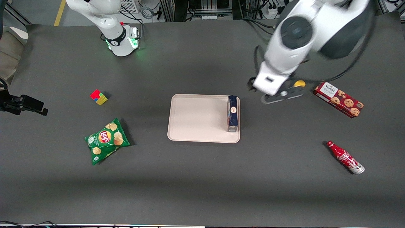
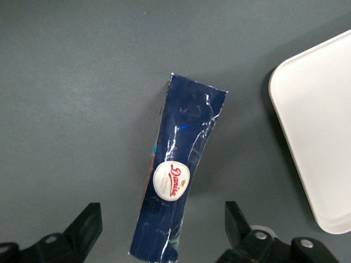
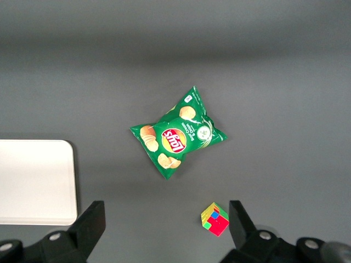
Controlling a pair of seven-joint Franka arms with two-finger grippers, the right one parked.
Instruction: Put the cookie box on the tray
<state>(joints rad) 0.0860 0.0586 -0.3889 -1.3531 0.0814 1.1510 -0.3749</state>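
In the front view the dark navy cookie box [image 1: 233, 113] stands on its long edge on the pale pinkish-beige tray [image 1: 197, 118], along the rim toward the working arm's end. My left gripper [image 1: 280, 95] hangs above the mat beside the tray, off toward the working arm's end, holding nothing. In the left wrist view the cookie box [image 2: 181, 170] with its round white logo shows against grey mat, with a corner of the tray [image 2: 318, 137] apart from it. There the gripper [image 2: 162, 219] is open, its fingers wide apart on either side of the box's end without touching it.
A red chocolate-chip cookie carton [image 1: 338, 99] and a small yellow object [image 1: 299, 84] lie close to the gripper. A red cola bottle [image 1: 345, 157] lies nearer the front camera. Toward the parked arm's end lie a green chips bag [image 1: 106, 140] and a coloured cube [image 1: 98, 97].
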